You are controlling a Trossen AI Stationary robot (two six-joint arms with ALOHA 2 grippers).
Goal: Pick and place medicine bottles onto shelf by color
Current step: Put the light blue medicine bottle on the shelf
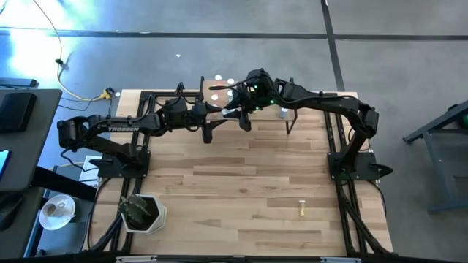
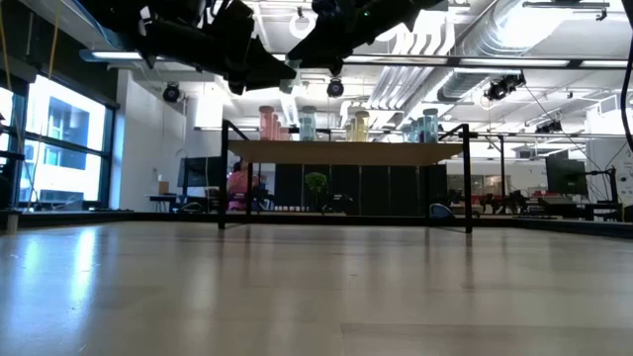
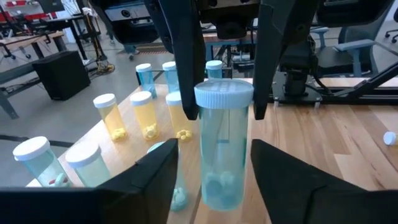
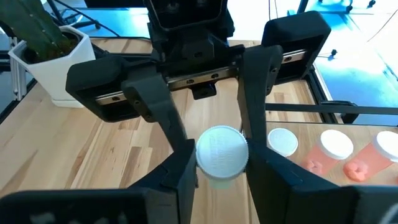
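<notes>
Plank tabletop (image 1: 241, 183) under bright office ceiling; right tool (image 4: 222, 163) pinching blue bottle (image 3: 222, 149), left tool (image 3: 214, 171) spread.

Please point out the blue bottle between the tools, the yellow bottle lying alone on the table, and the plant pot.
Pale blue white-capped bottle (image 3: 222, 149), left wrist view, body.
Small yellow bottle (image 1: 300, 210), high view, body.
White plant pot (image 1: 157, 217), high view, rim.

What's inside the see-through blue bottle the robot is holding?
A few small pale pills lie at the bottom of the clear blue plastic bottle held by the right gripper; above them it looks empty. Its ribbed white cap hides the very top.
</notes>
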